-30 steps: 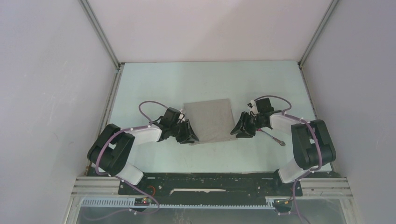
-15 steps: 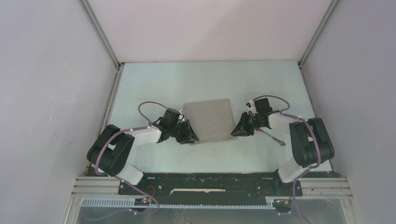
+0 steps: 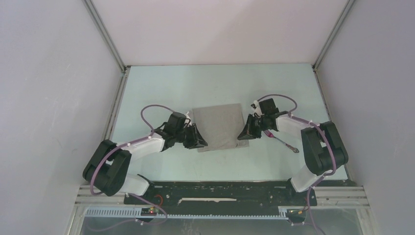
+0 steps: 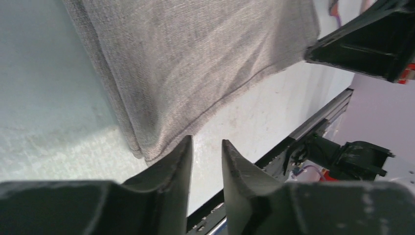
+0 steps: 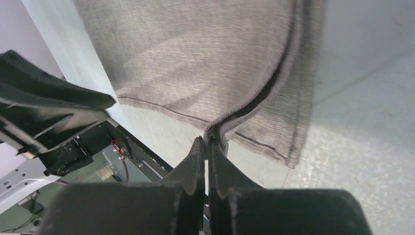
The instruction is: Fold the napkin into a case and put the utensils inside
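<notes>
Napkin (image 3: 219, 126): grey-beige cloth lying flat on the middle of the pale table (image 3: 161, 88), doubled over. The right wrist view shows two layers at its right edge.

Napkin, near edge: a stitched hem line runs along it in both wrist views.

Right gripper (image 3: 242, 135): at the napkin's near right corner. Fingers pressed together, with a small ridge of the upper layer's edge pinched between the tips.

Napkin at the pinch: the upper layer is pulled up from the lower one into a curved fold leading to the fingertips. The lower layer lies flat beside it, toward the napkin's right.

Left gripper (image 3: 199, 142): at the napkin's near left corner, low over the table. Fingers a narrow gap apart, with only bare table showing between them.

Left fingertips (image 4: 185, 147): just beside the corner of the napkin. I cannot tell whether they touch it.

Utensil (image 3: 286, 144): one slim metal piece with a pinkish handle, lying on the table to the right of the napkin, beyond the right gripper. I cannot tell whether it is the fork or the spoon.
</notes>
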You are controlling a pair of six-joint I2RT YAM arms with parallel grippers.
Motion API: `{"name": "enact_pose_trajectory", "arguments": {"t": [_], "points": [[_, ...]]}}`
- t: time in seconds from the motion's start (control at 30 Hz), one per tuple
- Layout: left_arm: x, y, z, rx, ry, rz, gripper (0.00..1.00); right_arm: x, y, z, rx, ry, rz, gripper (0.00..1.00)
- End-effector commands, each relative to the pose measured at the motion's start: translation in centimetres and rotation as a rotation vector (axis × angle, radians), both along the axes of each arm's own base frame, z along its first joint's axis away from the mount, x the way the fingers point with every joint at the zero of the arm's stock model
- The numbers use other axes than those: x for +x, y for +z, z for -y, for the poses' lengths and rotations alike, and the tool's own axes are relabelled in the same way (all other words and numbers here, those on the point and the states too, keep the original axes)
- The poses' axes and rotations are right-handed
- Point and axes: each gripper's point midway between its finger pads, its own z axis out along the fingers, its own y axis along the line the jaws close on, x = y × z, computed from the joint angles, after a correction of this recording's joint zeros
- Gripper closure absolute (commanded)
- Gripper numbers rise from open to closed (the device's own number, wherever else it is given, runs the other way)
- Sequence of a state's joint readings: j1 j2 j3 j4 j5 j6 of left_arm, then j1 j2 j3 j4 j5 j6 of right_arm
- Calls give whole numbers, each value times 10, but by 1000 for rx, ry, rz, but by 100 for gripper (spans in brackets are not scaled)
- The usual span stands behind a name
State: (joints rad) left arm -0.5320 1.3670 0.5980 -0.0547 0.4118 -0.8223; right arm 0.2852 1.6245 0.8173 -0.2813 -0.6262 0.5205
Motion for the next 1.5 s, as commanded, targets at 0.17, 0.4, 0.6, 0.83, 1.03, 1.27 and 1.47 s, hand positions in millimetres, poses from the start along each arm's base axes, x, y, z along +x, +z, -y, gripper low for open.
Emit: {"name": "enact_pose_trajectory", "arguments": {"t": [0.17, 0.4, 0.6, 0.83, 1.03, 1.27, 1.47], "points": [[-13, -50, -13, 77, 27, -78, 80, 31, 23, -46, -37, 121, 112, 100], [-16, -54, -14, 72, 37, -86, 82, 16, 15, -38, -55, 112, 92, 100], [-23, -62, -20, 93, 46, -102, 85, 32, 21, -76, 48, 203, 133, 100], [-25, -69, -25, 109, 71, -106, 87, 83, 24, -138, 168, 245, 150, 100], [-26, -73, -28, 116, 90, -114, 87, 117, 24, -173, 219, 249, 182, 100], [-19, -55, -29, 88, 115, -46, 68, 134, 25, -191, 258, 258, 210, 100], [-12, -23, -28, 50, 136, 31, 63, 133, 26, -197, 296, 267, 201, 100]]}}
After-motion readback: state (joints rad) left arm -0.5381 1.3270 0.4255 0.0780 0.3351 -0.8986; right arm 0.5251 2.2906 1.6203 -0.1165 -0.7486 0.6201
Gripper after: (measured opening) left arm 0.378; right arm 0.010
